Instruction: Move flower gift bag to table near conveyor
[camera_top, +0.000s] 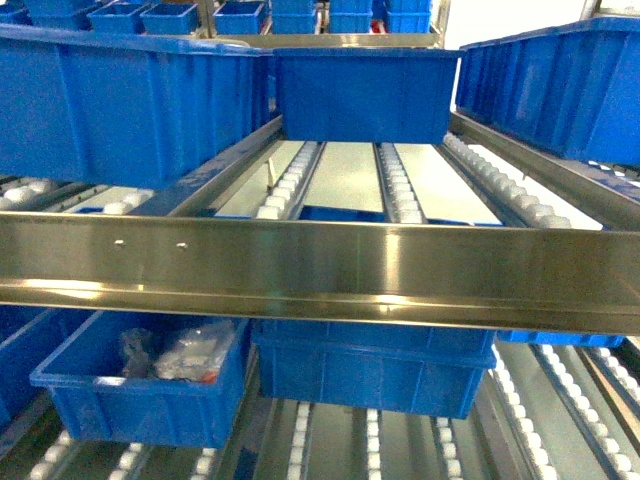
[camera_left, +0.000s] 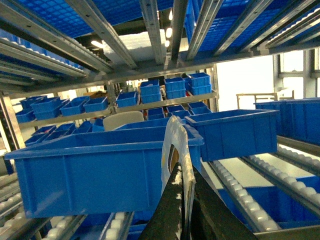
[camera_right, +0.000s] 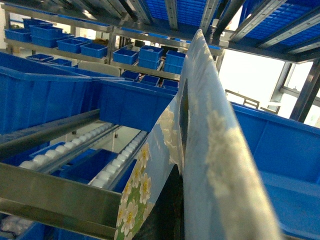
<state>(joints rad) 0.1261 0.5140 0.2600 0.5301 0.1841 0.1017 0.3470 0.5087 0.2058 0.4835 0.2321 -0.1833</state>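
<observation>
The flower gift bag (camera_right: 200, 150) is a thin, flat, printed bag, judged light, pliable and easily creased. It rises directly above the right pincer (camera_right: 172, 220), which grips its lower part. The left pincer (camera_left: 186, 210) is closed on the upper edge by the cut-out handle (camera_left: 172, 150). Grip the stiffer folded edges, not the panel. The conveyor (camera_top: 320, 265) lies ahead of both pincers.

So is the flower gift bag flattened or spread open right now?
Flattened, as far as the wrist views show: the flower gift bag stands as a thin upright sheet, edge-on, with its handle cutout visible. Its bottom is out of view.
</observation>
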